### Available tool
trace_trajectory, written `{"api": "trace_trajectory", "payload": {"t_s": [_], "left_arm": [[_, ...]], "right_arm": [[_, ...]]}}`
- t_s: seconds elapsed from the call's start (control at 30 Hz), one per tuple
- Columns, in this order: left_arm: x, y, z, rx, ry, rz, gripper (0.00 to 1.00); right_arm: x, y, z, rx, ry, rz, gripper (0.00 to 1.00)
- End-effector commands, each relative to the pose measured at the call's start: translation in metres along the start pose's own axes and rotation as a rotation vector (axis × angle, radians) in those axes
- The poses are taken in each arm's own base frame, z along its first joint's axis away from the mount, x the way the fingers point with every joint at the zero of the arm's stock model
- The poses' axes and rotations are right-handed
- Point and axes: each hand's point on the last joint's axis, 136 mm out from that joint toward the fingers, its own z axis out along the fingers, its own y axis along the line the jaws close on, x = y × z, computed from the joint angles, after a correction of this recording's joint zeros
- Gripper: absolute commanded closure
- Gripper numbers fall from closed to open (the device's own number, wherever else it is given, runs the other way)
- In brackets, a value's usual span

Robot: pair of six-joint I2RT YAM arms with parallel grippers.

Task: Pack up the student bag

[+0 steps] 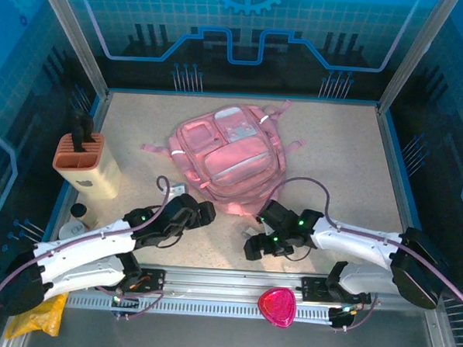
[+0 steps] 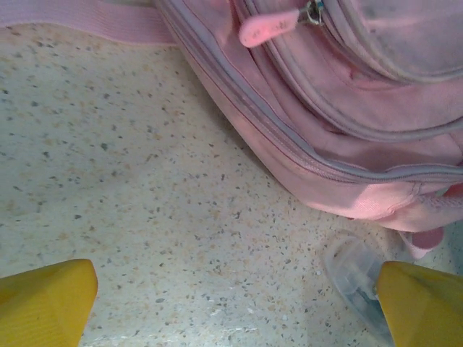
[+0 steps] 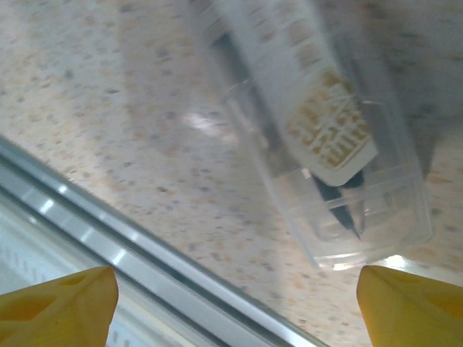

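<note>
From the top camera, the student bag (image 1: pixel 231 159), a large soft pink fabric backpack with white reflective strips, is lying flat on the speckled beige table (image 1: pixel 341 156), in the middle toward the far side. The left gripper (image 1: pixel 204 213) is hovering at the bag's near left corner. The right gripper (image 1: pixel 255 248) is pointing down just near of the bag's near right edge. A tan block-shaped holder with an orange top (image 1: pixel 83 166) is standing at the left edge. A glossy pink rounded-triangle case (image 1: pixel 276 306) is sitting on the silver metal rail (image 1: pixel 210 281) along the near side, and a crumpled yellow pouch (image 1: pixel 41 319) is lying at the near left corner.

In the left wrist camera, the left gripper (image 2: pixel 231 307) is standing released, its yellow fingertips (image 2: pixel 43 303) spread wide over bare table and grasping nothing. The student bag's (image 2: pixel 340 130) zipped edge is running across the far right, with a pink zipper pull (image 2: pixel 268 27) showing at the far edge. A small clear plastic piece (image 2: pixel 354 271) is lying just beside the right-hand fingertip.

In the right wrist camera, the right gripper (image 3: pixel 235 311) is standing released too, its yellow fingertips (image 3: pixel 58 303) wide apart and empty. A clear plastic pen case with a gold-printed label (image 3: pixel 318 137) is lying on the table just beyond them, with dark pens showing inside. The silver metal rail (image 3: pixel 108 238) is crossing on the near left.
</note>
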Motion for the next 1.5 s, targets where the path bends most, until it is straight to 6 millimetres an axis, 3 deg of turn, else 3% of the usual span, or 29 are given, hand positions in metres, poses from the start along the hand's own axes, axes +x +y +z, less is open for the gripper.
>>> {"api": "trace_trajectory", "payload": {"t_s": [0.0,0.13,0.23,0.5,0.77,1.3,1.47], "left_arm": [[0.0,0.02,-0.002,-0.049,-0.02,-0.021,0.01],[0.001,0.02,-0.004,-0.026,-0.018,-0.034,0.01],[0.001,0.019,-0.002,-0.02,-0.019,-0.037,0.01],[-0.004,0.015,0.001,-0.018,-0.032,-0.031,0.01],[-0.008,0.008,0.004,-0.002,-0.035,-0.042,0.01],[-0.005,0.011,0.011,-0.025,-0.018,-0.053,0.01],[-0.006,0.01,0.012,-0.025,-0.015,-0.051,0.01]], "right_arm": [[-0.01,0.017,-0.009,-0.011,-0.04,-0.072,0.12],[-0.009,-0.009,-0.022,0.127,-0.067,-0.14,0.0],[-0.011,-0.021,-0.021,0.194,-0.053,-0.195,0.0],[-0.021,-0.018,-0.005,0.28,0.001,-0.355,0.01],[-0.028,-0.024,0.01,0.336,0.013,-0.393,0.25],[-0.026,-0.024,0.029,0.414,0.037,-0.451,0.41],[-0.026,-0.025,0.03,0.416,0.038,-0.457,0.5]]}}
